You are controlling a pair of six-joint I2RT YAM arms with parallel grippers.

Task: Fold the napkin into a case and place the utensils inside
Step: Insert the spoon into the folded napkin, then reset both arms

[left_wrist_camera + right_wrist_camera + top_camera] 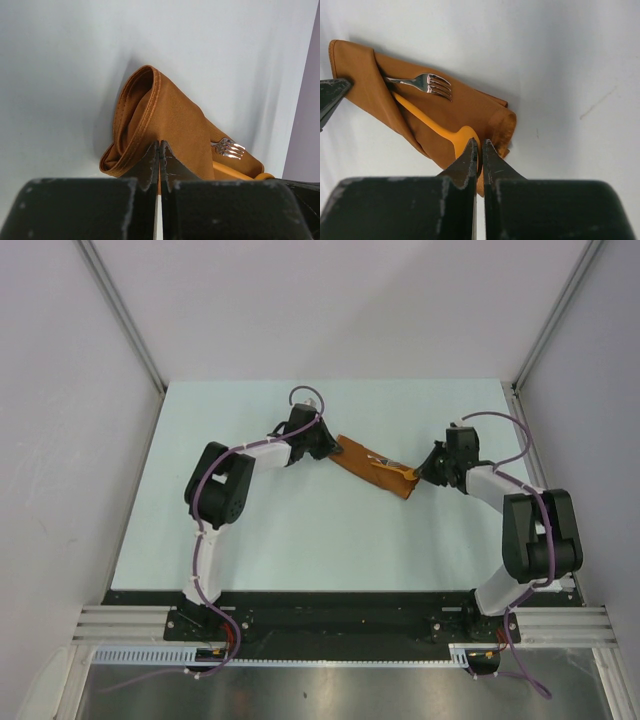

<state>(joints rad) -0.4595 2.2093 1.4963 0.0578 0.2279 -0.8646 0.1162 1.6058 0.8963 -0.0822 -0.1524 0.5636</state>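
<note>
The rust-orange napkin [372, 472] lies on the table as a narrow folded case, running diagonally between my two grippers. My left gripper [328, 446] is shut on the case's far left end [150, 115], which is lifted and curled. My right gripper [420, 476] is shut on the spoon's bowl, over the near right end of the cloth [500, 125]. An orange spoon [427, 122] and a small metal fork [425, 82] lie on the cloth, their handles tucked under a fold. The fork's tines also show in the left wrist view [230, 148].
The pale table [300, 540] is walled by white panels at the back and sides. A black rail and both arm bases run along the near edge [330, 620]. The left gripper's fingertip [330, 95] shows at the left edge of the right wrist view.
</note>
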